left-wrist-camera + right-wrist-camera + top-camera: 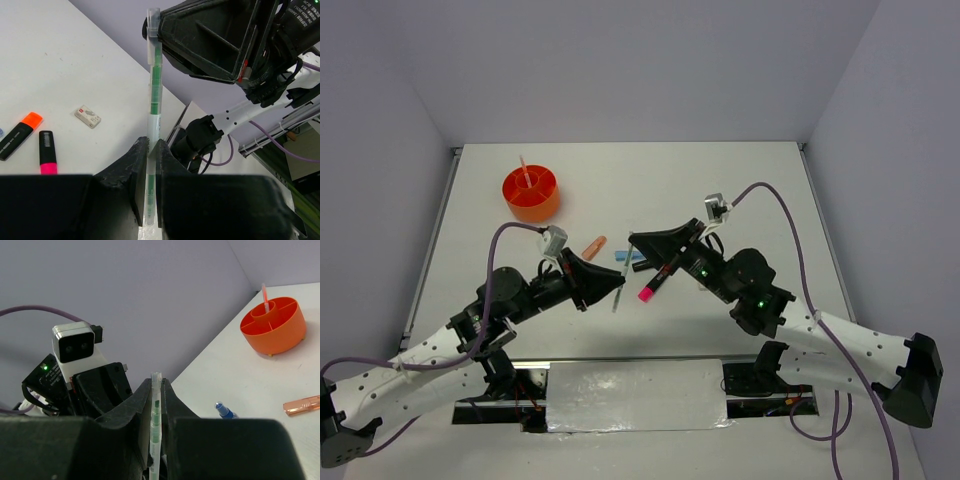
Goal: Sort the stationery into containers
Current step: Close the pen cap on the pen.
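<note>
Green pen (pixel 155 90) clamped at both ends: left gripper (pixel 151 146), right gripper (pixel 156 386).

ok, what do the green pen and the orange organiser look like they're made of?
green pen: probably plastic. The barrel is clear and glossy, the green core shows through it, and the end cap is clear.
orange organiser: probably moulded plastic. It is opaque and one even colour, with a smooth, slightly shiny wall and thin dividers.
Both are judged from looks only.

walls (pixel 640 60): pale lavender-grey, three sides | table (pixel 740 190): white, matte | light: even, diffuse
</note>
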`<state>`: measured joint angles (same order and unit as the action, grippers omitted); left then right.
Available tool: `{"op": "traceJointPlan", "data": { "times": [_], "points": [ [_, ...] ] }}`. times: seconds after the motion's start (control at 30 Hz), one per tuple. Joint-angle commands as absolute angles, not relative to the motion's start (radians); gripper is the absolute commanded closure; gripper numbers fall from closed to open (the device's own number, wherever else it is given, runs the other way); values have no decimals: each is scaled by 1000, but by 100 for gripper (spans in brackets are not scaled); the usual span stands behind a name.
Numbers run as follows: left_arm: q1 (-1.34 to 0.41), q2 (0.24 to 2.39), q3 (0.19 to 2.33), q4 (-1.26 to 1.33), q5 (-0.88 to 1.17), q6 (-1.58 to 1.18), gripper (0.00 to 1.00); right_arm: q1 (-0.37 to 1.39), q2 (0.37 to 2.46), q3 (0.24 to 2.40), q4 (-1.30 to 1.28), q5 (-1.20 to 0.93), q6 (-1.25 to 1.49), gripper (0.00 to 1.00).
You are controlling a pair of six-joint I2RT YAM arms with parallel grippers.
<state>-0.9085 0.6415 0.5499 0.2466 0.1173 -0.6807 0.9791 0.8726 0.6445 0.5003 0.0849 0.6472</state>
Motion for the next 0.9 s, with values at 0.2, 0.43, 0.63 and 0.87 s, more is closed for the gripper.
{"op": "traceJointPlan", "data": {
  "times": [0.2, 0.43, 0.63, 0.87],
  "points": [
    [-910, 615, 565, 373, 46, -669, 98, 1011, 885, 597, 655, 74, 690, 94],
    [-908, 624, 551, 471, 5, -680, 100, 1063, 903, 604, 681, 126, 670, 89],
    [-910, 637, 580, 483, 9, -655, 100, 1084, 927, 617, 678, 120, 652, 83],
    [-908, 660, 609, 433, 51, -592, 100, 1094, 907, 614, 683, 91, 614, 40]
  ]
}}
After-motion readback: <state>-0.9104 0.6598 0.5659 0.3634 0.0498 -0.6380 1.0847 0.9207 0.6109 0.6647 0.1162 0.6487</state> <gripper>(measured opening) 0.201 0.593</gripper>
